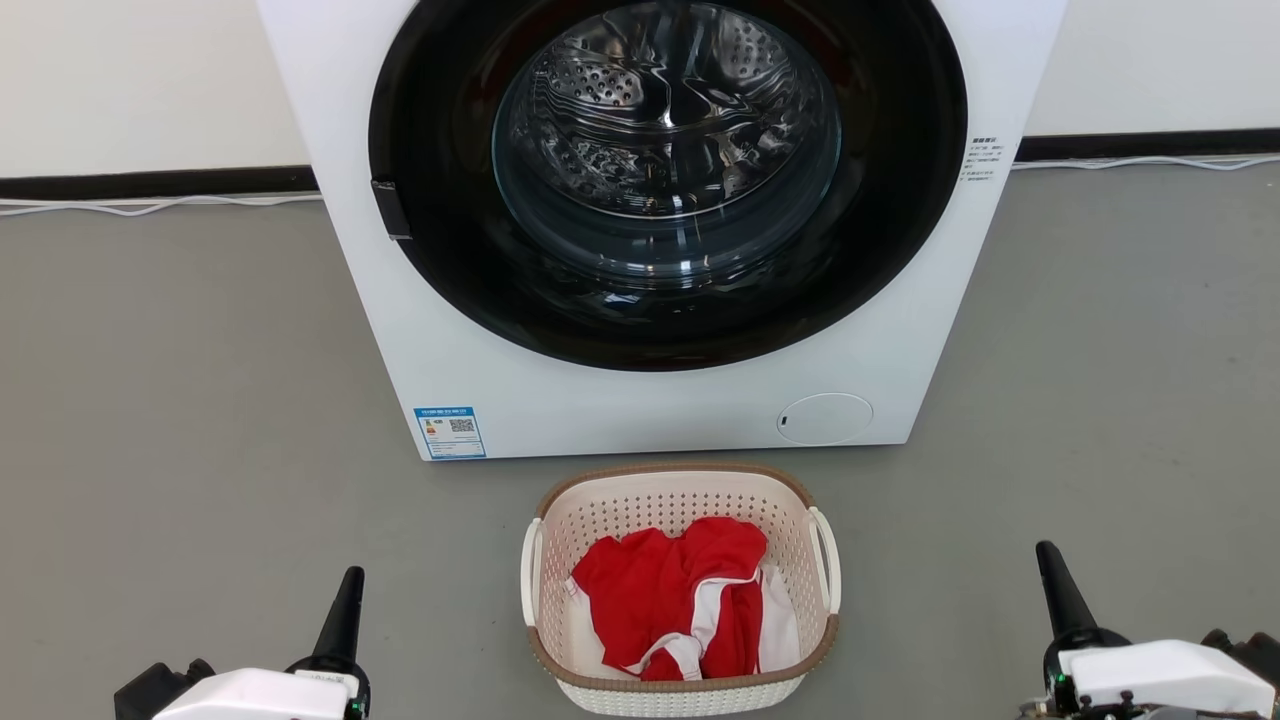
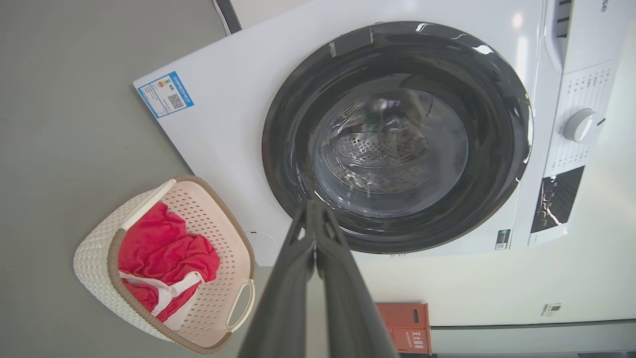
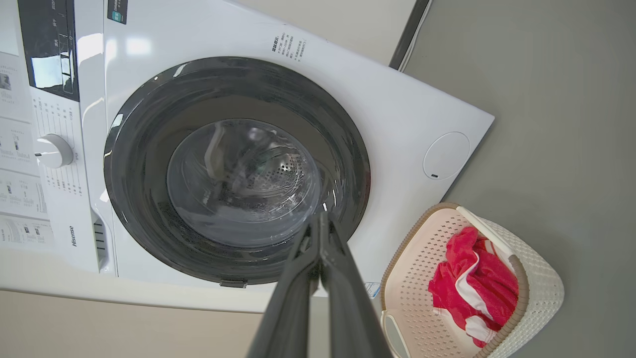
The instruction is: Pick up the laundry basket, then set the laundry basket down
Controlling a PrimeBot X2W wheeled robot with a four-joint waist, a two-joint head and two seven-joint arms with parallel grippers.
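head view: left gripper (image 1: pixel 340 610) and right gripper (image 1: pixel 1060 590), both pinched shut and empty, sit well apart on either side of the small cream holey plastic laundry basket (image 1: pixel 680 468) with a brown rim, on the grey floor (image 1: pixel 200 400) | left wrist view: basket low left | right wrist view: basket low right | tip: take both white loop handles (image 1: pixel 828 560), lift evenly
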